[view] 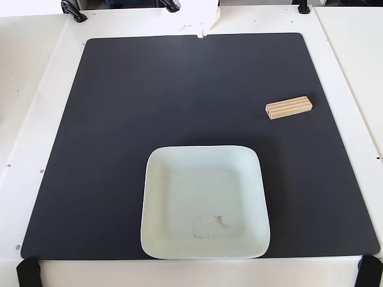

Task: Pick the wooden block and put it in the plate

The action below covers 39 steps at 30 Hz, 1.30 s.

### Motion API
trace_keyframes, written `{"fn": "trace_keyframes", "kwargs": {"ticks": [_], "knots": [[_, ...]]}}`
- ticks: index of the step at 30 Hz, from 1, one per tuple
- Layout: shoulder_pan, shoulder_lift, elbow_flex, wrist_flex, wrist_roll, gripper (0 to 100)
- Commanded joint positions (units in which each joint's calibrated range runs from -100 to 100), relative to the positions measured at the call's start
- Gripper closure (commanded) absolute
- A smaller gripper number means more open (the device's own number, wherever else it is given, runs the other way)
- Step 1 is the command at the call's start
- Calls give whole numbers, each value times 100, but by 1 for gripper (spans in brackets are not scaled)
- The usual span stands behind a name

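Note:
The wooden block (289, 107) is a small tan grooved bar. It lies flat on the black mat (119, 119) at the right, slightly tilted. The plate (157, 179) is a pale mint square with rounded corners and a faint smudge. It sits empty at the front middle of the mat. A white part of my arm with the gripper (200, 31) pokes in at the top edge, far from both the block and the plate. Its jaws are mostly out of frame, and I cannot tell whether they are open or shut.
The mat lies on a white table (30, 89). Black clamps (73, 11) sit at the top edge, and black straps (27, 274) at the two front corners. The table's right edge runs just past the mat.

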Motion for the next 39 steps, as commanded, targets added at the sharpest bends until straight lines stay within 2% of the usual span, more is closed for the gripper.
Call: {"fn": "trace_keyframes", "kwargs": {"ticks": [1,9,15,19,26,34,36,39], "knots": [[-419,1200,-1538,7,-482,99],[-1818,3827,-4984,-1,-2457,99],[-2109,5793,-7008,-81,-3547,99],[-2020,6937,-7782,-187,-3835,99],[-1673,8437,-8241,-1150,-4412,99],[-1550,8877,-7899,-1133,-4465,98],[-1516,8852,-7701,-1133,-4438,94],[-1482,8793,-7413,-1133,-4310,82]]}}
